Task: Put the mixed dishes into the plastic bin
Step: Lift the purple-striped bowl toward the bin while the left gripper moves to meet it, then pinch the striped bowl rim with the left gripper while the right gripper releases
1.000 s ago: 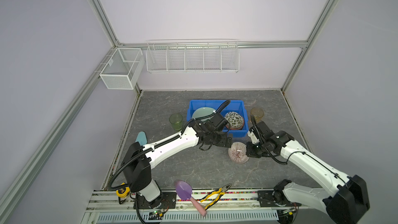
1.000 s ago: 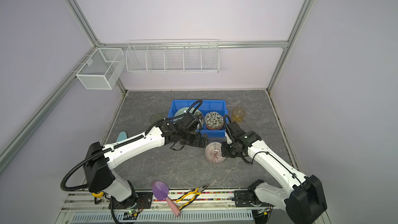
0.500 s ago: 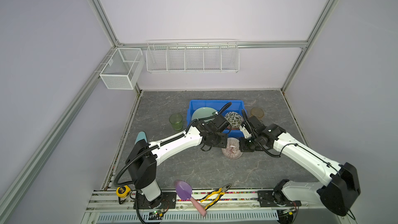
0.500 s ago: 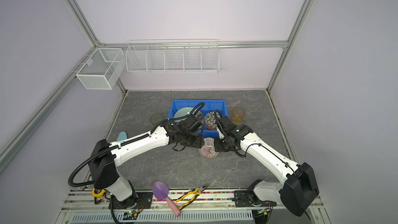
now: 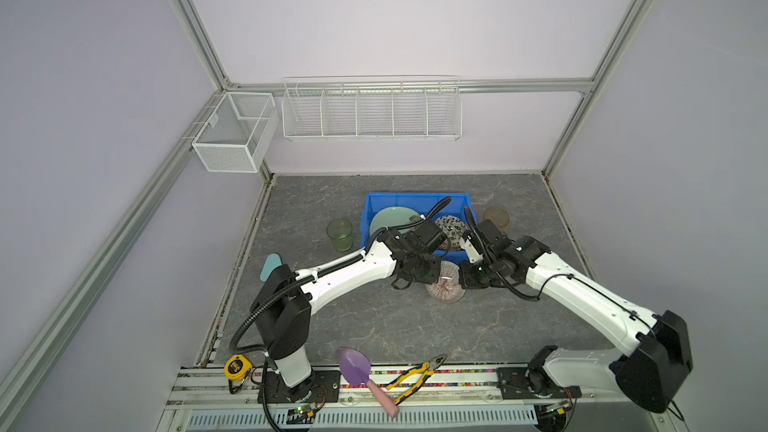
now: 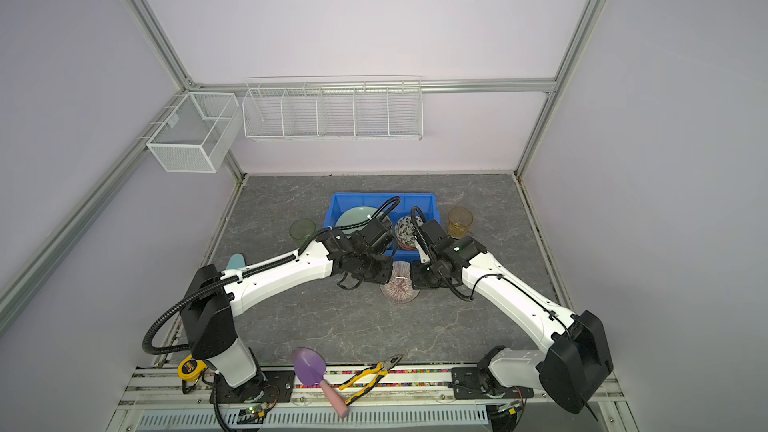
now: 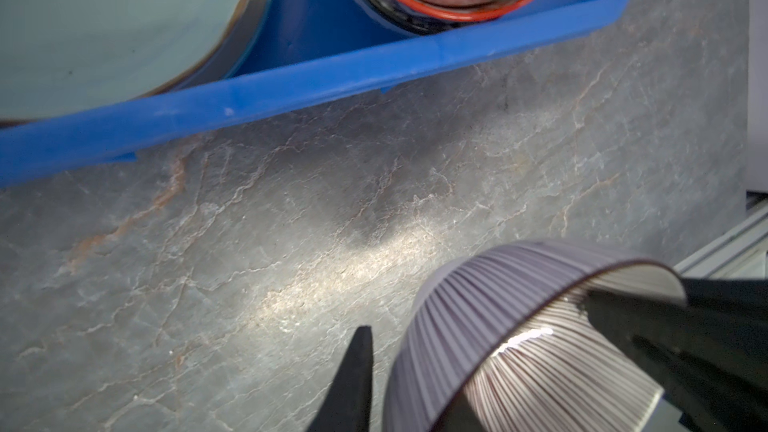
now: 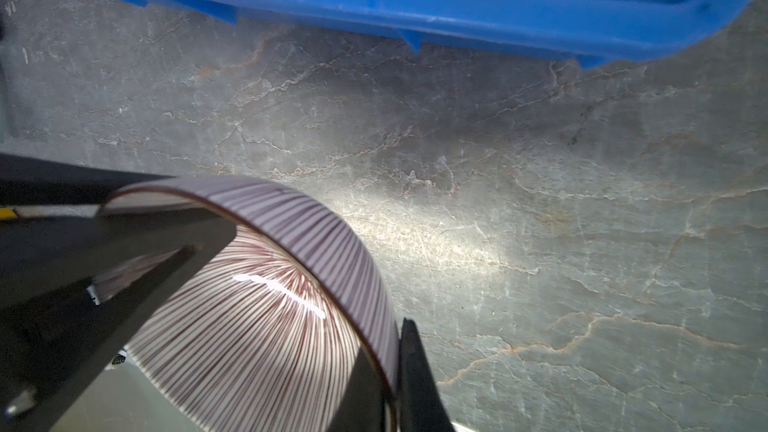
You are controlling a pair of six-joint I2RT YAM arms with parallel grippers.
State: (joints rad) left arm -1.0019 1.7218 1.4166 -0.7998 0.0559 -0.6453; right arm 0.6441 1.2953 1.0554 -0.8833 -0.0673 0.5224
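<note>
Before the blue bin (image 5: 415, 196), both top views show one pink-striped bowl (image 5: 445, 290); one green tumbler (image 5: 340, 234) and one amber tumbler (image 5: 496, 218) flank it. Left wrist view: left gripper (image 7: 411, 367) straddles the bowl's rim, grip unclear. Right wrist view: right gripper (image 8: 386, 351) pinches it.

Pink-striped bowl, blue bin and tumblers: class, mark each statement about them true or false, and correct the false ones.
1. The right gripper is shut on the rim of the pink-striped bowl. True.
2. The pale green plate lies in the blue bin. True.
3. The pink-striped bowl lies inside the blue bin. False: it is outside, on the bin's near side.
4. The amber tumbler stands inside the blue bin. False: it stands outside, to the right of the bin in both top views.
5. The green tumbler stands outside the blue bin. True.
</note>
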